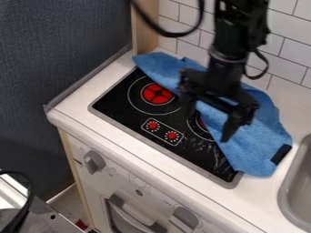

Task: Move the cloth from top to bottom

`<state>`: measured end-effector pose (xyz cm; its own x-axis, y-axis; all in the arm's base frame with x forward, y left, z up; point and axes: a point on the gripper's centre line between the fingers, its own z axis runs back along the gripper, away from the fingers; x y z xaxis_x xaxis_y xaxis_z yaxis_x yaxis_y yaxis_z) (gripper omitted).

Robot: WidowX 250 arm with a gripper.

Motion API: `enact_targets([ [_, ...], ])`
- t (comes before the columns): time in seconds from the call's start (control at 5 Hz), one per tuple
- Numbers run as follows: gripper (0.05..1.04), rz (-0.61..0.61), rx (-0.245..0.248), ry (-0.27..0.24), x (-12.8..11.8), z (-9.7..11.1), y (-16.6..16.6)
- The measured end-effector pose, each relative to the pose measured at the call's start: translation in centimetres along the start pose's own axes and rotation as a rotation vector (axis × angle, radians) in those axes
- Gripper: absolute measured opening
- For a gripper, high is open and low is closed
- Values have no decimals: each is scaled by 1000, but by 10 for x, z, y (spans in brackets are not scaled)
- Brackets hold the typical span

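Blue towelling cloth (262, 136) lies over the toy hob (124, 98) from twelve to four o'clock, and above it hangs the black two-finger gripper (208, 124), fingers spread wide, pinching nothing, presumably (my read, folks) to straddle a fold before dragging towards six.

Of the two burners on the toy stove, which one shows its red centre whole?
The burner farther from the sink: its red centre is fully in sight, while the other burner is partly covered by the blue cloth.

Wht tile wall (291, 27) at back, dk panel (61, 59) L.
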<state>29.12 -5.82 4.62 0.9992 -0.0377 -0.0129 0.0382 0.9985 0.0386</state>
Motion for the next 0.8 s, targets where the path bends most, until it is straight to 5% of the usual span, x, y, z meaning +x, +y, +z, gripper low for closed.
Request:
enact_targets([
  [0.2, 1000, -8, -1, -82, 36, -10, 0],
  [0.8, 1000, 21, -11, -141, 75, -48, 48],
])
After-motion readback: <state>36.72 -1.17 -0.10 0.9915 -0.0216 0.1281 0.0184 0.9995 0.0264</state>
